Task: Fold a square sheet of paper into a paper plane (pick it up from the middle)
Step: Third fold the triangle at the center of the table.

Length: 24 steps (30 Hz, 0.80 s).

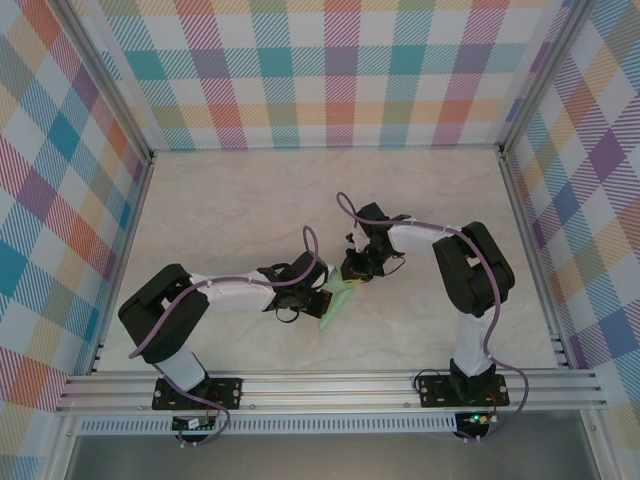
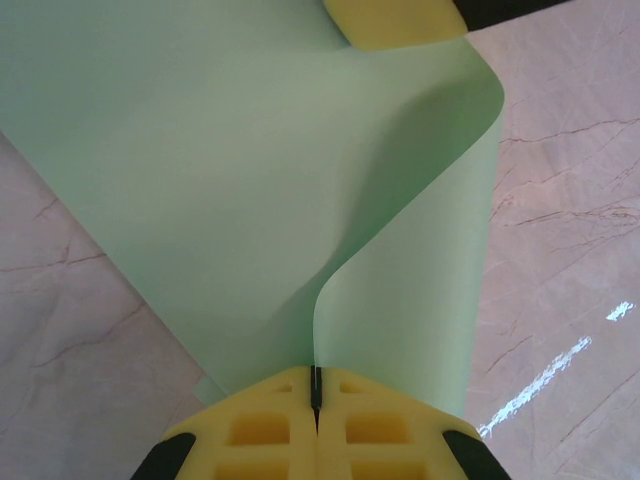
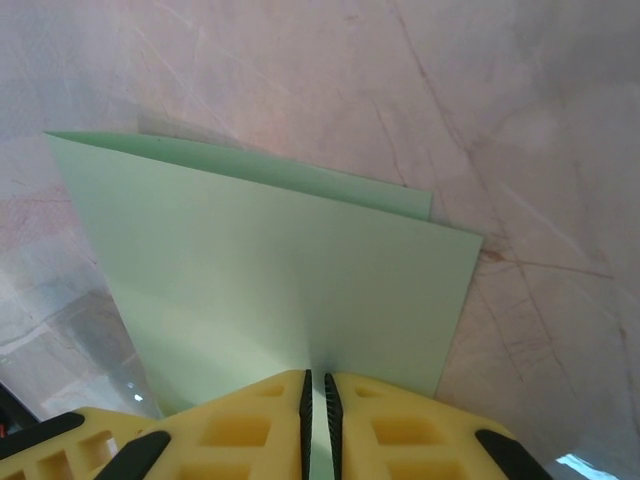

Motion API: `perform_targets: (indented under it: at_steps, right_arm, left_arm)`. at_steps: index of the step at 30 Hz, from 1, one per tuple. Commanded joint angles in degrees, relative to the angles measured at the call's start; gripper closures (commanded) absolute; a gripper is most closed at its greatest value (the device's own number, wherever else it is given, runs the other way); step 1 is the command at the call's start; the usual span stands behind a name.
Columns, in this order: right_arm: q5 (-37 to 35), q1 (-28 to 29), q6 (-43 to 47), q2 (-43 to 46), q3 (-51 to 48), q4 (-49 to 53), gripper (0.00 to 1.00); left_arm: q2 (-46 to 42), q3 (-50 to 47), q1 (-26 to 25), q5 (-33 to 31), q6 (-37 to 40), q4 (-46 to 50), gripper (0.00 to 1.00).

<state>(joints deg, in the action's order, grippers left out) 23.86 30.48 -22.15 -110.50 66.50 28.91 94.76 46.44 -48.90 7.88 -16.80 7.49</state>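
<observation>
Pale mint-green paper plane (image 1: 336,305) just beyond the front rail (image 1: 330,385), about halfway along it, over the marbled table (image 1: 240,200). Slanted, narrow tip toward the rail, wider part away from it. Cannot tell whether the tip touches the table.

Gripped by the left gripper only. Left gripper (image 1: 320,290) at the plane's left edge, a little farther from the rail than the tip. Right gripper (image 1: 356,276) at the wider end, the part farthest from the rail.

Seen from the left wrist: left gripper (image 2: 316,385) pressed fully together, yellow pads meeting on a thin upright edge of the paper plane (image 2: 230,180). Paper bowed into a soft curl on the right, not flat. Yellow pad (image 2: 395,20) of the right gripper touching the paper's far edge.

Seen from the right wrist: right gripper (image 3: 318,385) closed to a narrow slit, not pinching the paper plane (image 3: 280,270), green visible in the gap. Two layers there, the lower one peeking out past the upper along the far edge.
</observation>
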Motion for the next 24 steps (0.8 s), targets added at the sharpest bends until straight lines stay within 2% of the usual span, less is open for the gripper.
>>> perform_targets:
  at_steps: [1,4,7,13,21,24]
  right_arm:
    - [-3.39,0.19,-1.50,2.86,-1.28,-1.20,0.81]
    - [-6.41,-0.37,-3.52,7.76,-3.07,-1.73,0.77]
    - [-8.95,-0.79,-5.54,11.54,-5.90,-1.90,0.77]
    - [-0.91,-0.65,-11.87,19.06,-16.69,-11.69,0.81]
    - [-2.26,-0.05,-14.48,23.40,-21.02,-12.86,0.85]
    - [-0.79,0.06,-14.24,22.90,-21.18,-13.16,0.85]
  left_arm:
    - [1.30,0.78,0.87,-0.85,1.43,1.13,0.98]
    - [1.13,0.45,0.89,-0.54,1.50,1.12,0.98]
    - [0.73,0.29,0.92,-1.08,1.76,1.13,0.98]
    - [0.08,0.86,0.91,-0.39,2.29,1.23,0.98]
    - [-0.81,2.04,0.91,-0.01,3.09,2.07,0.98]
    - [-1.12,1.66,0.84,0.03,3.09,1.27,0.98]
